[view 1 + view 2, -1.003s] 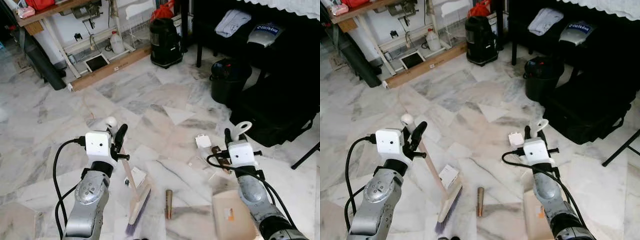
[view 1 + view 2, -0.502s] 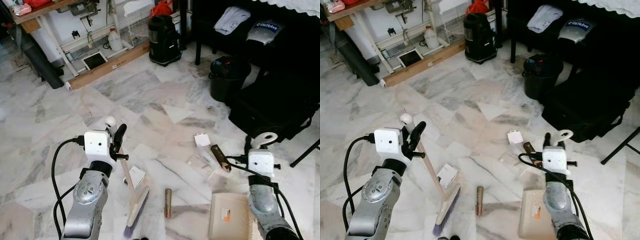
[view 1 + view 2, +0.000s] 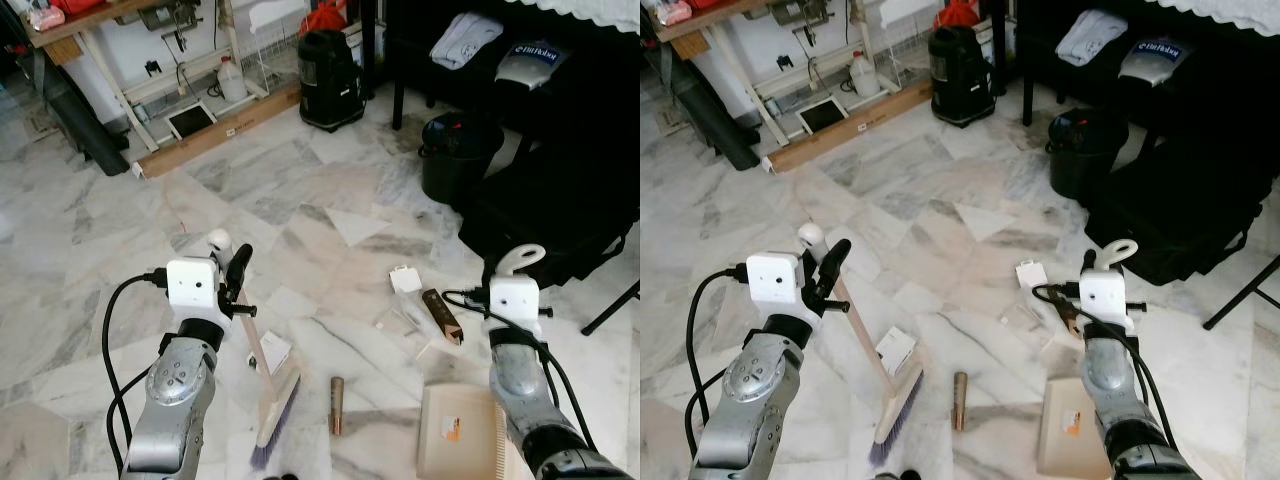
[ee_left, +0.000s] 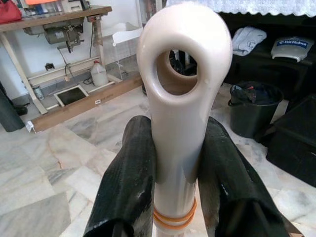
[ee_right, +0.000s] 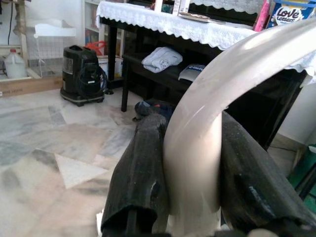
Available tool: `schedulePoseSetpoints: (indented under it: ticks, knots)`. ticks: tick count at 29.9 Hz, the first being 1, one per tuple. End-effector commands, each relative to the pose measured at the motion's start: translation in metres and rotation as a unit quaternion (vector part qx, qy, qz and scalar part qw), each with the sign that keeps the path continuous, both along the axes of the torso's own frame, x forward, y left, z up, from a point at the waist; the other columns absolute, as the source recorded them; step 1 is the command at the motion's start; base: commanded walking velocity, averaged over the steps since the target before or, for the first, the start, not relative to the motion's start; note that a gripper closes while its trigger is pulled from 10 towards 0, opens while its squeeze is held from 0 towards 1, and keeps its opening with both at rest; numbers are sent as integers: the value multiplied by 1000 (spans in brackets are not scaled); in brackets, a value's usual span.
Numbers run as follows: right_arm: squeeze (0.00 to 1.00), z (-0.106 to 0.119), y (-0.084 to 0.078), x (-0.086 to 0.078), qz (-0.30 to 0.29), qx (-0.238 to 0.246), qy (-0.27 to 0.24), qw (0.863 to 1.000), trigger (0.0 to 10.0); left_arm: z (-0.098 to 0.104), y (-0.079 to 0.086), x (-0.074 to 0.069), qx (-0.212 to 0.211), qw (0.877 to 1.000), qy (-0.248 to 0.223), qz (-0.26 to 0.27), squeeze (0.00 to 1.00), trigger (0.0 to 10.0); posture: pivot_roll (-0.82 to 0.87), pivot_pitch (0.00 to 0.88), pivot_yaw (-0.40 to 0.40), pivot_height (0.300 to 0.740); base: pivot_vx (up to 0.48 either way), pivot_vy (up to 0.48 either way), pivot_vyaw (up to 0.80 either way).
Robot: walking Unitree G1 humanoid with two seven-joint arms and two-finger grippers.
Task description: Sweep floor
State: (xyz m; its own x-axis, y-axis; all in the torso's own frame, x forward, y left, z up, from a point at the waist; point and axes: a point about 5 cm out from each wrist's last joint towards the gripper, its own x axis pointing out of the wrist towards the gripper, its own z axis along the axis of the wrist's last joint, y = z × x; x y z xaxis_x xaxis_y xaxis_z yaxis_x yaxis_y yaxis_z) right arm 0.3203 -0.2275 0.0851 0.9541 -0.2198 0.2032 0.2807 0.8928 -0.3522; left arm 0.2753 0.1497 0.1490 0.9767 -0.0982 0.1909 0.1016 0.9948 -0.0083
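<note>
Head cameras look forward and down over the marble floor [image 3: 330, 190]; wrist cameras sit close behind held handles, sharing the black bin [image 3: 455, 155].

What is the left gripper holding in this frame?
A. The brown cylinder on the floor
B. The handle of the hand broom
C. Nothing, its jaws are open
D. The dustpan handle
B: the left gripper has its jaws shut around the cream handle of the hand broom, whose bristles rest on the marble floor, while the brown cylinder lies loose beside it and the right gripper holds the dustpan.
</note>
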Motion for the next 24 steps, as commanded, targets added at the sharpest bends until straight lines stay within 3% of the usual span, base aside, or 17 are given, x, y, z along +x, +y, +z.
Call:
schedulePoseSetpoints:
  ticks: [1,10,24]
  knots:
    - [0,3,7,6,7,9,-2,1000,10000,10,6,1,-1,1000,-22,11,0,10000,72,152,142,740,0,0,0]
    - [0,25,18,19,28,21,-47,998,10000,14,6,3,-2,999,-30,12,0,10000,68,151,136,740,0,0,0]
    - [0,-12,32,2,41,69,17,997,10000,15,5,5,-2,1000,-26,9,0,10000,106,191,153,740,0,0,0]
